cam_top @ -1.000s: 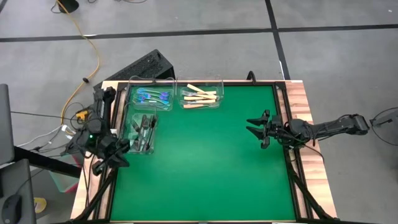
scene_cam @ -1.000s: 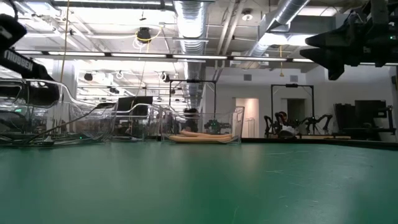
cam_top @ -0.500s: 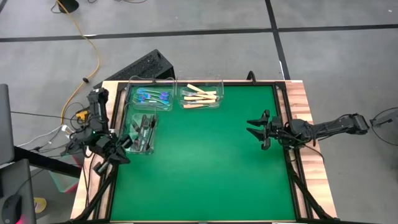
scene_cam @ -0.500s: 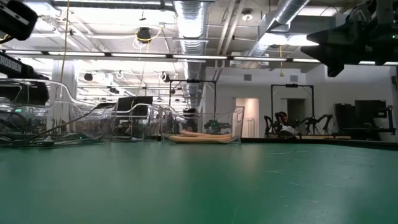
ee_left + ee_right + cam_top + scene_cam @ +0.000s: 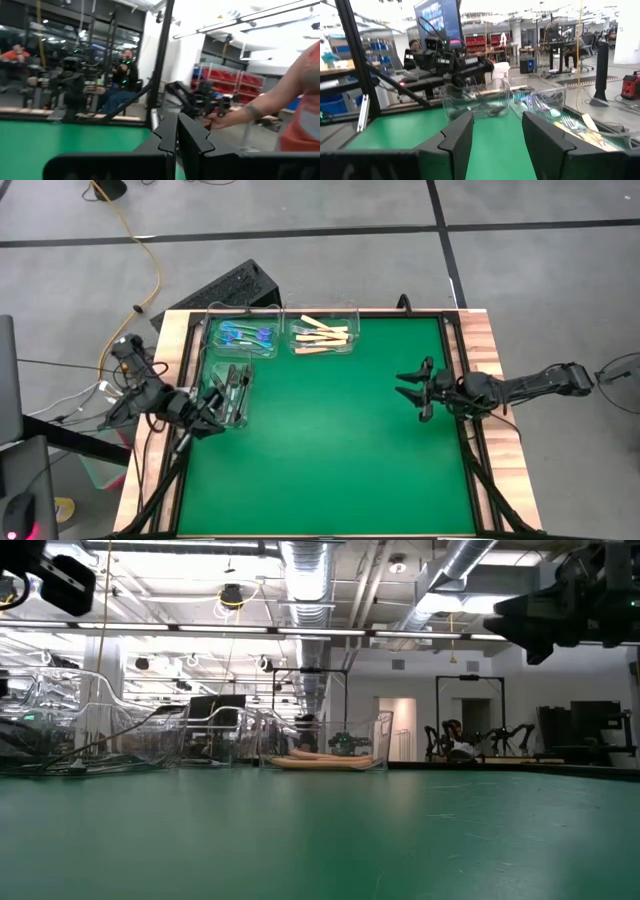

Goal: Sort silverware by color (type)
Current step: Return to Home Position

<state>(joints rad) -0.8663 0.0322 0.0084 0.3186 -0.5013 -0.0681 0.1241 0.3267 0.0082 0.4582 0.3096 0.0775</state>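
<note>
The left claw (image 5: 213, 411) hangs over the left edge of the green felt-topped surface (image 5: 330, 450), its tips at the near end of a bin. In its wrist view, the fingers (image 5: 192, 142) are pressed together with nothing between them.

All the forks lie in three clear plastic bins (image 5: 350, 310) at the surface's far-left corner:
- The dark grey-black forks (image 5: 230, 385) are by the left edge.
- The shiny blue-iridescent forks (image 5: 247, 334) are in the corner itself.
- The tan-handled forks with silver tines (image 5: 322, 336) are just right of those, along the far edge.

The right claw (image 5: 403, 383) hovers near the surface's right edge — half open and empty.
</note>
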